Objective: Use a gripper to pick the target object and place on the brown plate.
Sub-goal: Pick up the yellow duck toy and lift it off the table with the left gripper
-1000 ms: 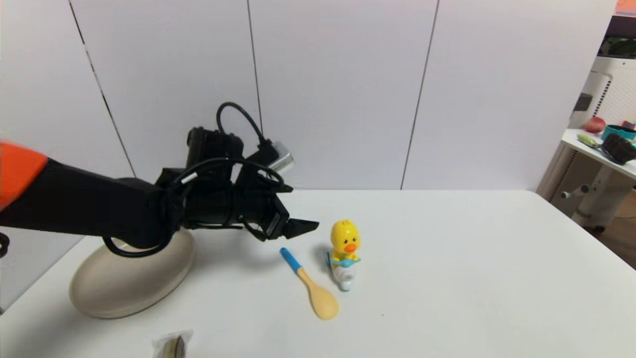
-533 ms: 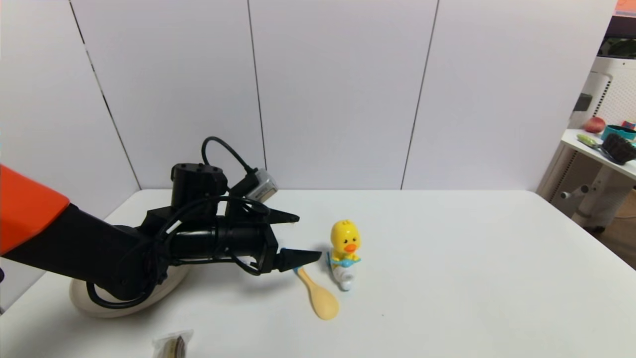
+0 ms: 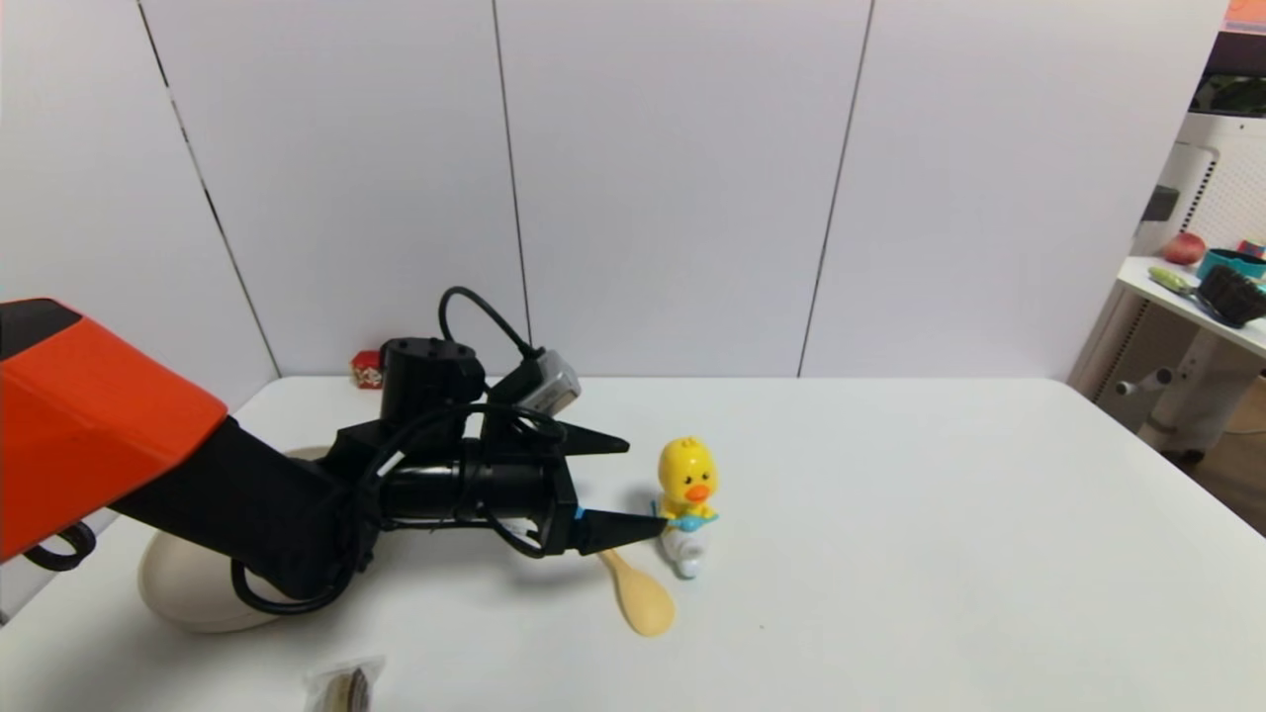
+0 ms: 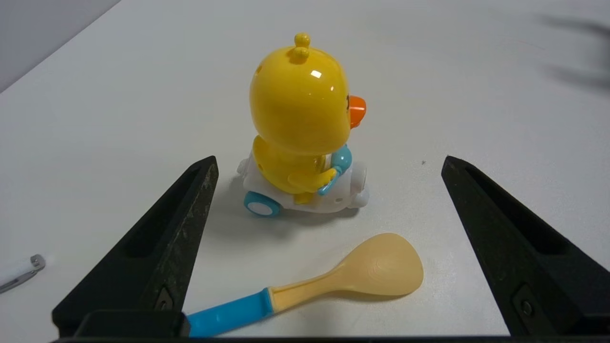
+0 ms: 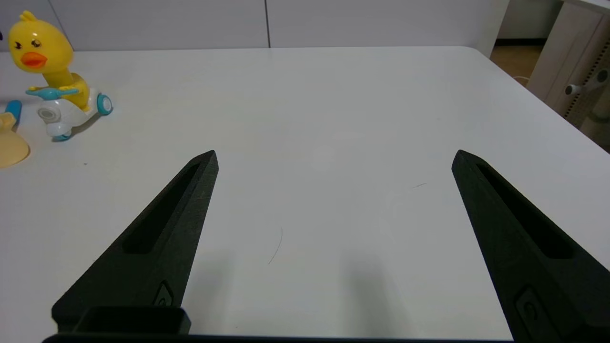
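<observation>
Reaching low, left gripper (image 3: 633,483) flanks duck (image 3: 686,489).

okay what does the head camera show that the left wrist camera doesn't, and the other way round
Only the head view shows the brown plate behind the left arm, a small red object by the wall, and a packet at the table's near edge.

Only the left wrist view shows a pen tip, and the duck's blue rear wheel.

Both show the duck toy standing upright, the spoon beside it, and the open left tool short of the duck.
</observation>
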You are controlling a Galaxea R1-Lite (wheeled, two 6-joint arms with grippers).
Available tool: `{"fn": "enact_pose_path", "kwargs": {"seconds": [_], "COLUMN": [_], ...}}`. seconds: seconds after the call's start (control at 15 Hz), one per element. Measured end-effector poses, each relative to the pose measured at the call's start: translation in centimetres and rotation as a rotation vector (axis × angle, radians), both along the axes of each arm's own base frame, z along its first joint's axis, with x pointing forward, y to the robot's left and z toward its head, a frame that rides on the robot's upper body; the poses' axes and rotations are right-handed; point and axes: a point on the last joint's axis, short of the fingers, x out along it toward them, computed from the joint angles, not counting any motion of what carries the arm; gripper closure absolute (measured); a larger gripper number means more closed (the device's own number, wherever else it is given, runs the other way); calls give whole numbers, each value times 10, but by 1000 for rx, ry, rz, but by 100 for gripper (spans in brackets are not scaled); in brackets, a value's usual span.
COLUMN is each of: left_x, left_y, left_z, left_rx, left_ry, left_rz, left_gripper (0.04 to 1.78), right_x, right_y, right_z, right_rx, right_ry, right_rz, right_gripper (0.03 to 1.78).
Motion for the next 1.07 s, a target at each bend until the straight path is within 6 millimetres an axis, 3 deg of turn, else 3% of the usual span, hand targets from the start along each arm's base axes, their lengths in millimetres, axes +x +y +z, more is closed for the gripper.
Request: {"fn": "enact_pose_path", "kwargs": {"seconds": [0.6,1.07], "left_x": [16,34], "left_y": [-32,-49], "left_z": [-14,-31], "left_rx": [-10,-3], "left_ry": [-17,-60], "left_rz": [-51,23], "left_gripper": [13,13], "right_x": [0,0], "right_y": [0,0], "right_z": [0,0], "right_rx": [0,0], "right_ry": [0,0], "right_rz": [0,0], "right_gripper": [12,12]}}
